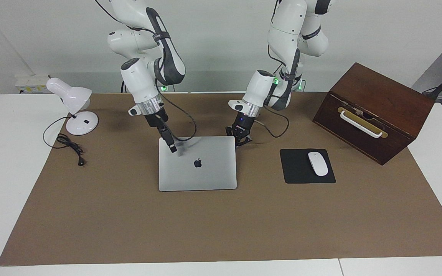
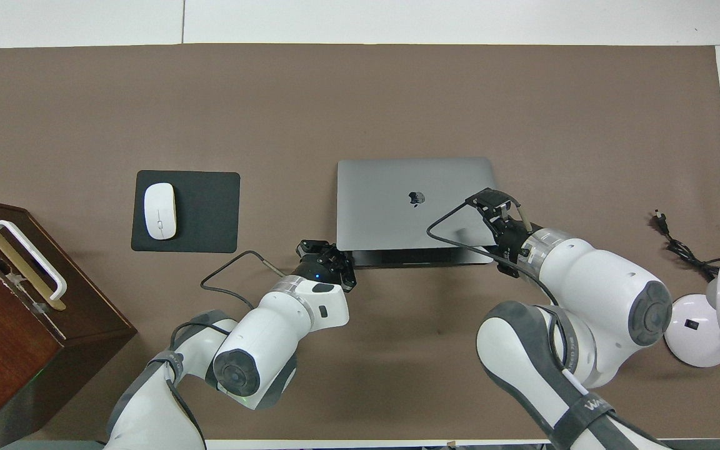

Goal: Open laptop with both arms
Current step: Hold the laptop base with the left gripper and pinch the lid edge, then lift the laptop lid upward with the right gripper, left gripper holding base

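Now | laptop [image 1: 197, 163] partly open, apple logo | left claw [image 1: 240, 138] open at corner | right claw [image 1: 172, 147] unclear

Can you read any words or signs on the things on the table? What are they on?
Apple logo, a dark picture sign with no letters: on the partly raised lid of the laptop.
"W..." in white letters: on the grey band of the right arm, cut off and too small to read whole.
Mouse, mouse pad, lamp, wooden box: no words show.
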